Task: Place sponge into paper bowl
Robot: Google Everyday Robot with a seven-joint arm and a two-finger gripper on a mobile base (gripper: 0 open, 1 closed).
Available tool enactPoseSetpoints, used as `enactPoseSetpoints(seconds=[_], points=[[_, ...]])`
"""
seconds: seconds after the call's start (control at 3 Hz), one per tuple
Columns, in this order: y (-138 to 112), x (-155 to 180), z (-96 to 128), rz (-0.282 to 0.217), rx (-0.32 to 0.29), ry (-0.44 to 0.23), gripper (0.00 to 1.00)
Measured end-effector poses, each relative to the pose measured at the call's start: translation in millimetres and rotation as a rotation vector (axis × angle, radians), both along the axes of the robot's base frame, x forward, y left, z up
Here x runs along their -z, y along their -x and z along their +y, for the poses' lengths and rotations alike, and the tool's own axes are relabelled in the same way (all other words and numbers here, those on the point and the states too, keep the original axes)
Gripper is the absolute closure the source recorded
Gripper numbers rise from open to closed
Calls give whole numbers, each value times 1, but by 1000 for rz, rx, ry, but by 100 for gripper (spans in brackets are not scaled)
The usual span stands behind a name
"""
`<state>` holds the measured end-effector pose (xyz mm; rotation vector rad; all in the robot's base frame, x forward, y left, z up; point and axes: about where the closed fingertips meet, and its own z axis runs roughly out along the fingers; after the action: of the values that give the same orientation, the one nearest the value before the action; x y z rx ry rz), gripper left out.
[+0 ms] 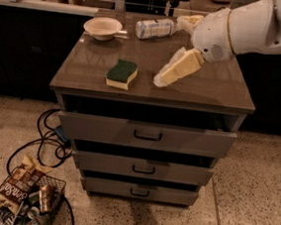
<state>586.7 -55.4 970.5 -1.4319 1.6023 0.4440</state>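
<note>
The sponge (122, 73), yellow foam with a dark green top, lies flat on the brown cabinet top (207, 88), left of centre near the front edge. The paper bowl (103, 27), cream-white and empty, stands at the back left corner. My gripper (170, 51) hangs over the middle of the top, just right of the sponge and not touching it. It is open and empty: one cream finger (177, 68) points down-left toward the sponge, the other (189, 21) shows further back by the bottle.
A white plastic bottle (156, 28) lies on its side at the back, right of the bowl. The cabinet has three drawers (147, 134), slightly pulled out. On the floor at left lie black cables (46, 140) and a wire basket (22, 207) with cans and a snack bag.
</note>
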Motion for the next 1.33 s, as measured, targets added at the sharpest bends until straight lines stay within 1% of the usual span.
enactPoseSetpoints(seconds=[0.33, 0.67, 1.0, 1.33], points=[[-23, -7, 32, -49, -16, -79, 0], [-23, -7, 32, -49, -17, -79, 0], [-42, 13, 45, -16, -19, -98, 0], [-60, 33, 54, 19, -7, -116, 0]])
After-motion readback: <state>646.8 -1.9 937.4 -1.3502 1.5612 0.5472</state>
